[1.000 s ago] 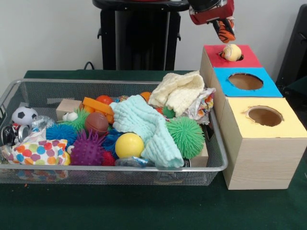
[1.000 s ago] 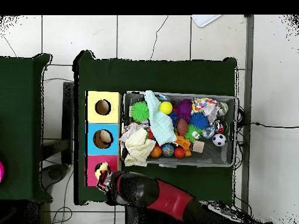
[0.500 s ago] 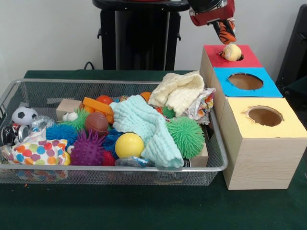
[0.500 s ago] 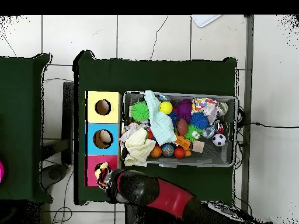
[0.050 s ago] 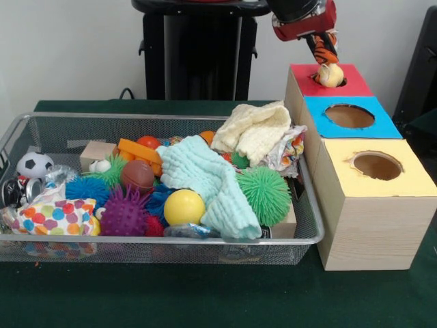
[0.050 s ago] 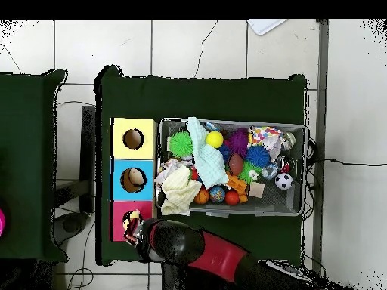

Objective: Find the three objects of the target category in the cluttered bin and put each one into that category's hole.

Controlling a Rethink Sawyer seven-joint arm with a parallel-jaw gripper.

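My jaws [image 5: 323, 49] hang just above the ball [image 5: 330, 74] sitting in the red box's hole [image 5: 328, 80]; whether they grip it, I cannot tell. If the ball is wider than the hole, it may perch there or roll off the box onto the tabletop [image 5: 205, 301].

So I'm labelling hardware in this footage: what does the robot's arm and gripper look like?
The arm is bulky and rounded, with red shells and black joint sections. In the front view its red end housing has a black top, and the gripper beneath wears orange padding with black stripes. No cables or markings are discernible.
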